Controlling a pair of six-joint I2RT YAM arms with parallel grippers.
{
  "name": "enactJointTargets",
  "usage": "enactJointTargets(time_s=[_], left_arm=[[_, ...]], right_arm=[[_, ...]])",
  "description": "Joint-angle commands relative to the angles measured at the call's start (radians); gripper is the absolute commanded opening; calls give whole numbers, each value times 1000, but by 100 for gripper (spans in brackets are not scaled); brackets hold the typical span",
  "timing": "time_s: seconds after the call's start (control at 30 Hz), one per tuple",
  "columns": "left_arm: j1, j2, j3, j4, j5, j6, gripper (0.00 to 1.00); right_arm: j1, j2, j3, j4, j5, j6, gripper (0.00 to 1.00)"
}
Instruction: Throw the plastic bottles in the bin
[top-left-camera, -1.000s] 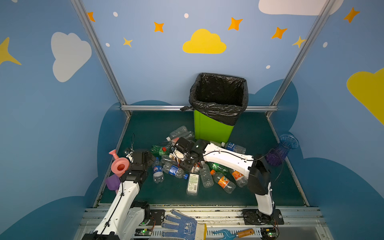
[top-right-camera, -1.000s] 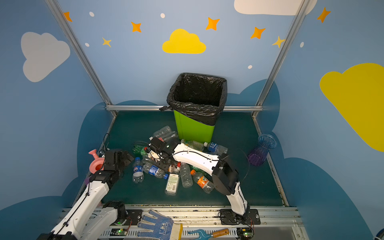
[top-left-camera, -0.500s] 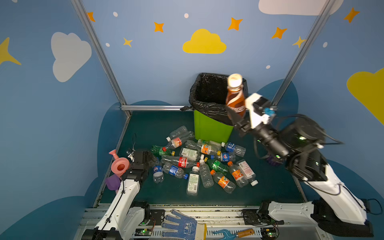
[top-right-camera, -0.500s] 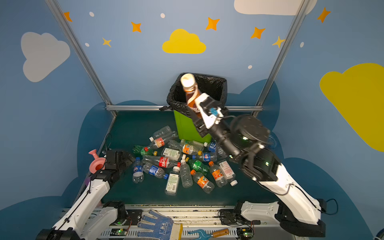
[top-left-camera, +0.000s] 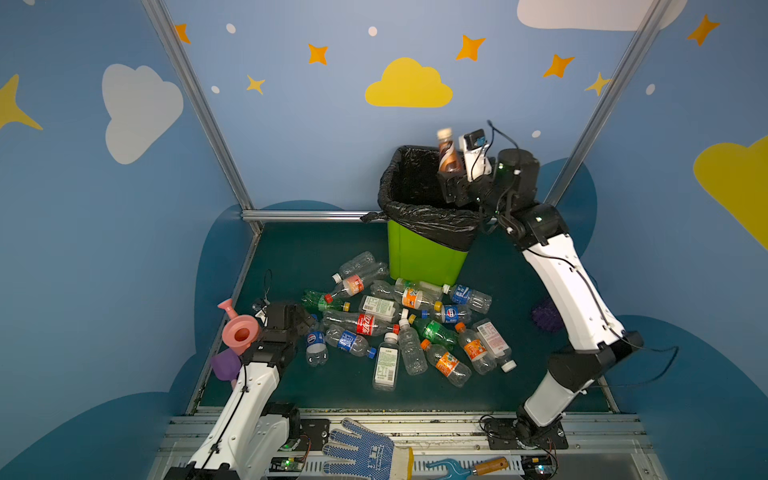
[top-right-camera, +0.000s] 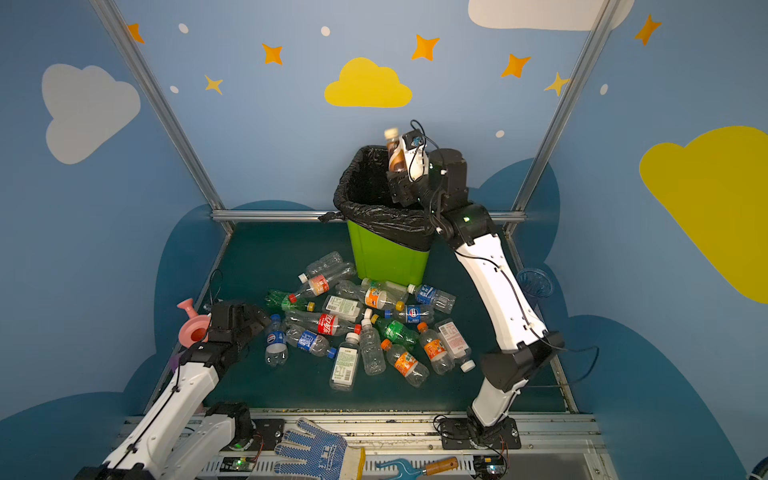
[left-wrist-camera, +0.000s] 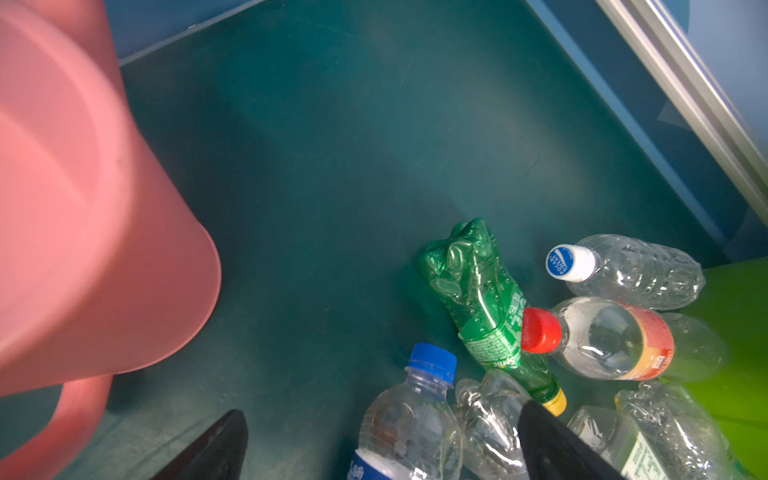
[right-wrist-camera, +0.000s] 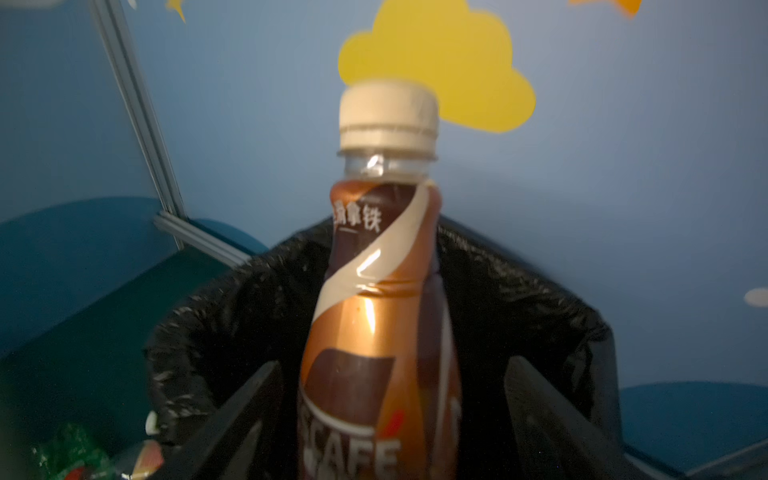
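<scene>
In a top view the brown bottle (top-left-camera: 446, 153) stands upright over the bin (top-left-camera: 424, 257), twelve o'clock from the right pincer (top-left-camera: 455, 189). Right wrist: its jaws gape, clear of the bottle (right-wrist-camera: 382, 332) on both sides. Left wrist: left pincer (left-wrist-camera: 382, 409) wide open, empty.

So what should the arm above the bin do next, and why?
Probably pull the right gripper back toward the floor bottles: its jaws stand apart from the brown bottle over the bin, so it looks released, and many more lie waiting.
</scene>
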Motion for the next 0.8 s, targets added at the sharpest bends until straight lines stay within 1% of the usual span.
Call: enactJointTargets(time_s=[0.0,0.07,0.2,0.37,0.5,0.57,0.63,0.77], left_arm=[[-3,-33,-6,-56,0,-12,100],[-6,-45,-13,-61,2,-18,100],[-21,-41,-16,-87,-5,-18,100],[-49,-30,-25,-90,8,-8,100],[-79,3,-21,-91,8,10,98],[-87,25,-15,-92,15,20,96],[-93,45,-13,-91,34,26,91],[-108,59,-27,-94,53,24,82]], right_arm=[[-13,-192,-48,89,-24,79,90],[-21,-251,-95,141,-14,93,90],[-28,-351,-202,184,-8,99,91],[-53,-481,-424,259,41,130,94],[-112,-587,-637,290,41,216,95],[-150,-633,-730,297,32,268,95],[-192,-673,-816,294,8,320,95],[-247,-726,-932,273,-23,371,95]])
